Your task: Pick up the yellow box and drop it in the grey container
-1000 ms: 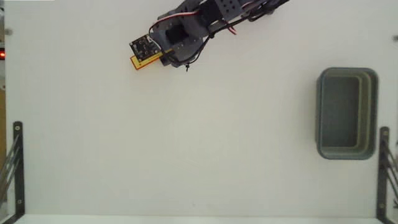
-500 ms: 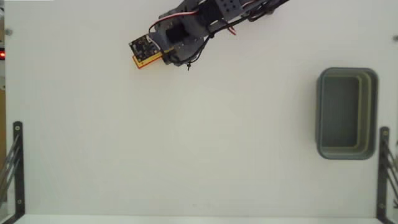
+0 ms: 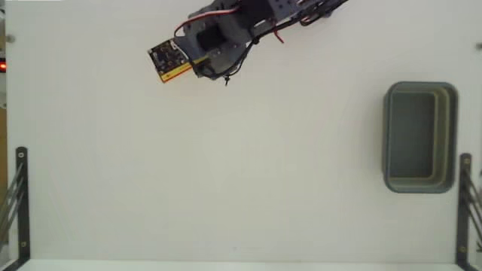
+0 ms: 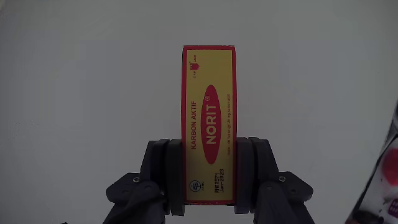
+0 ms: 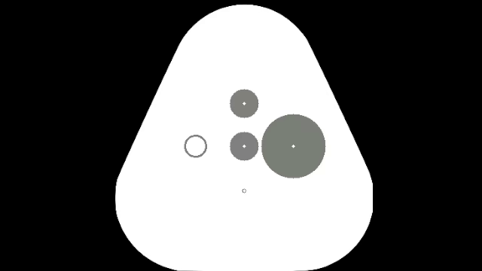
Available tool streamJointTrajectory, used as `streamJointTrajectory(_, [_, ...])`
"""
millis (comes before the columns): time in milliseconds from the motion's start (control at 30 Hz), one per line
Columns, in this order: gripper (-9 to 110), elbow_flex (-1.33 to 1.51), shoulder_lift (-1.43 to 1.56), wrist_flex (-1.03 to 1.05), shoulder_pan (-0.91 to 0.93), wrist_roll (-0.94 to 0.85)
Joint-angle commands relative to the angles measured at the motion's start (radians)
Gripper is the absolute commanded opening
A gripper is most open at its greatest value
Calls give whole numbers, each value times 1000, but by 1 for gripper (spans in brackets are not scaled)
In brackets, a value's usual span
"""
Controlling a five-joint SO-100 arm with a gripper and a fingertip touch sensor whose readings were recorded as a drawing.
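Clamping the yellow box (image 4: 209, 124) from both sides, the gripper (image 4: 210, 171) has its two dark fingers (image 4: 163, 174) pressed flat against the long edges near the box's lower end, and the rest of the box juts out past the fingertips with its red oval label facing the wrist camera. From where I stand that looks like a firm, square hold, so I'd call the grabbing part of the job done. In the fixed view the arm (image 3: 226, 30) reaches in from the top edge, and only a yellow sliver of the box (image 3: 177, 72) peeks out beneath the small circuit board on the wrist, up in the top left of the white table (image 3: 226, 165). Whether the box is lifted clear of the table or resting on it, I cannot tell from either view. Well apart from all this, over at the right side, sits the grey container (image 3: 420, 137), empty. What is left, as I judge it, is the carry across the table and the release over that tub.
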Motion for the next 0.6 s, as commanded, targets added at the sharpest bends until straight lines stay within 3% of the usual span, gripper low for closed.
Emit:
streamJointTrajectory(0, [36,-120,18,63,8,5])
streamJointTrajectory(567, [36,-670,-162,433,8,5])
